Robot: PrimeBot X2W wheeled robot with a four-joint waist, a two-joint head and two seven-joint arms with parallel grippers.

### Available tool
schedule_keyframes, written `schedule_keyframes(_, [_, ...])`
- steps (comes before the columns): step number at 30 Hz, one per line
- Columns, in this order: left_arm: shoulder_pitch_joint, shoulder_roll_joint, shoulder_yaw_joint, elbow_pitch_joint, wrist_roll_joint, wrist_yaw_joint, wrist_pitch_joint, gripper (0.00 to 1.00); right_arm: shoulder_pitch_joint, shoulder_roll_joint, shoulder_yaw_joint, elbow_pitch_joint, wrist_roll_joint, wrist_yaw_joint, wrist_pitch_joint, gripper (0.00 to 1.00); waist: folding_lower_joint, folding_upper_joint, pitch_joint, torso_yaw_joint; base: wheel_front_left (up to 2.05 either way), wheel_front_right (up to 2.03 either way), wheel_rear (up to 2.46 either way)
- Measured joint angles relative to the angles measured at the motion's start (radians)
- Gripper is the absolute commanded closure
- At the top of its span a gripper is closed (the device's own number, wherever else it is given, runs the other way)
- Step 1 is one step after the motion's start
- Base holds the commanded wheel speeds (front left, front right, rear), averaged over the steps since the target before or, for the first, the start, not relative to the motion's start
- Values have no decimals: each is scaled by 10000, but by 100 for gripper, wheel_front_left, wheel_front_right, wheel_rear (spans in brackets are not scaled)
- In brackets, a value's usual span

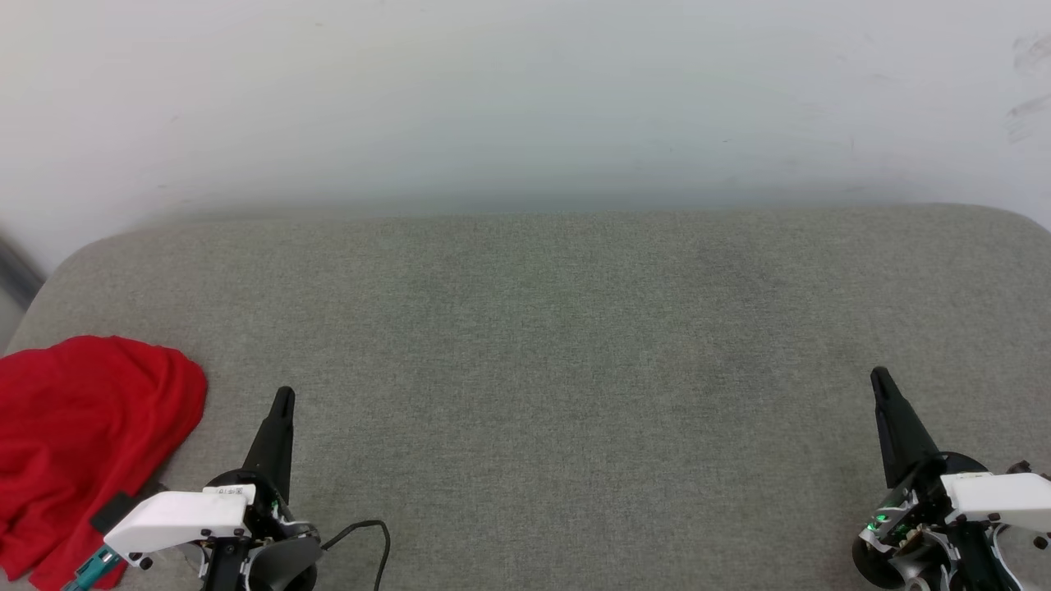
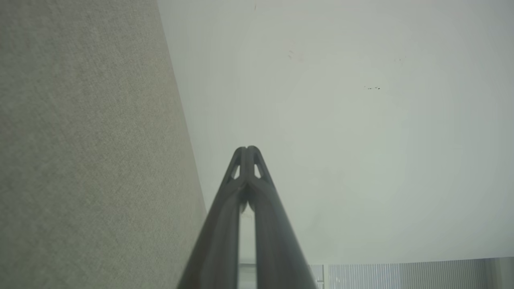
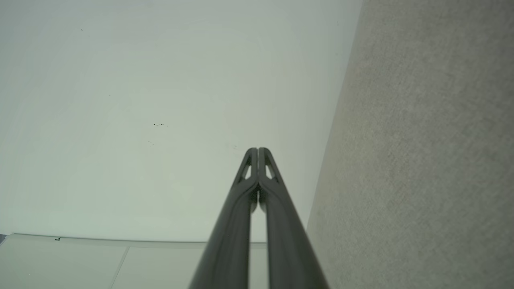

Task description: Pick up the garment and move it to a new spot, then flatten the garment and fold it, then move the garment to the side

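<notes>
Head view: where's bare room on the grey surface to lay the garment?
Free: the surface between the left gripper and right gripper, back to the wall. Crowded: near-left corner, where the garment lies bunched.

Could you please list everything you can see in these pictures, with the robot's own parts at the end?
garment: one, red, crumpled at the left edge of the padded surface.
padded surface: one, grey fabric, across the middle of the head view.
wall: one, white, behind the padded surface.
cable: one, black, looping above the padded surface by the left arm.
left gripper: one, dark fingers, lower left, shut, holding nothing.
right gripper: one, dark fingers, lower right, shut, holding nothing.
</notes>
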Motion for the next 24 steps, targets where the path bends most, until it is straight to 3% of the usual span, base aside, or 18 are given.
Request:
schedule_keyframes(22, [0,0,0,0,0,0,0,100,0,0,0,0,0,0,0,100,0,0,0,0,0,0,0])
schedule_keyframes(23, [28,-4,-13,67,0,4,-4,0,35,0,2,61,-2,0,0,0,0,0,0,0,0,0,0])
schedule_keyframes(24, [95,-10,-29,146,0,4,-6,0,108,6,8,148,-2,0,0,0,0,0,0,0,0,0,0])
